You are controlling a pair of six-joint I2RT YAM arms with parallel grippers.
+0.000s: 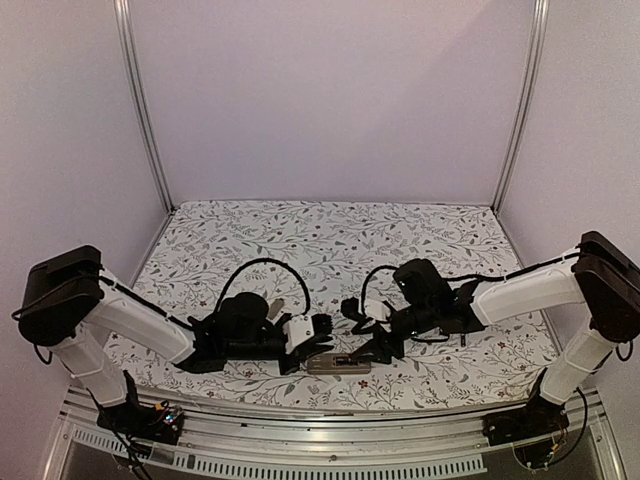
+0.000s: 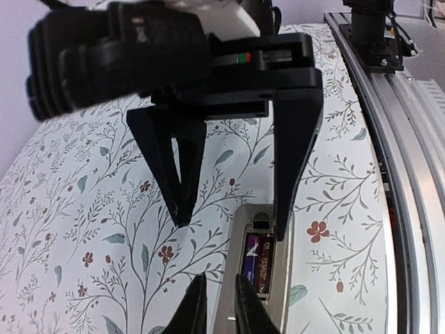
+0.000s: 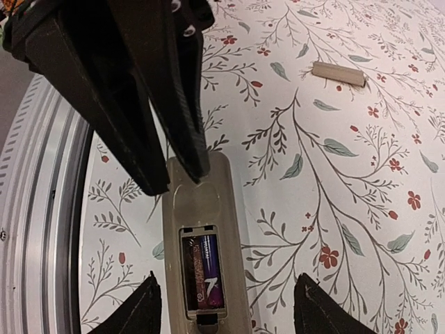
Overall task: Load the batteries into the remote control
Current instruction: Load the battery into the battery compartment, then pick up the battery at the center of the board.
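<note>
right gripper (image 3: pixel 226 276): fingers spread wide, empty, one each side of remote control (image 3: pixel 205 223).
left gripper (image 2: pixel 219 282): fingers barely parted, empty, tips over its plain end.
remote control: back up, flat on table (image 1: pixel 300 240), near edge.
battery (image 3: pixel 211 277): seated in open recess.

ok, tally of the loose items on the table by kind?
Remote control: 1
Batteries, seated in its recess: 2 (one purple, one dark and harder to make out)
Tan cover panel: 1
Total: 4
</note>
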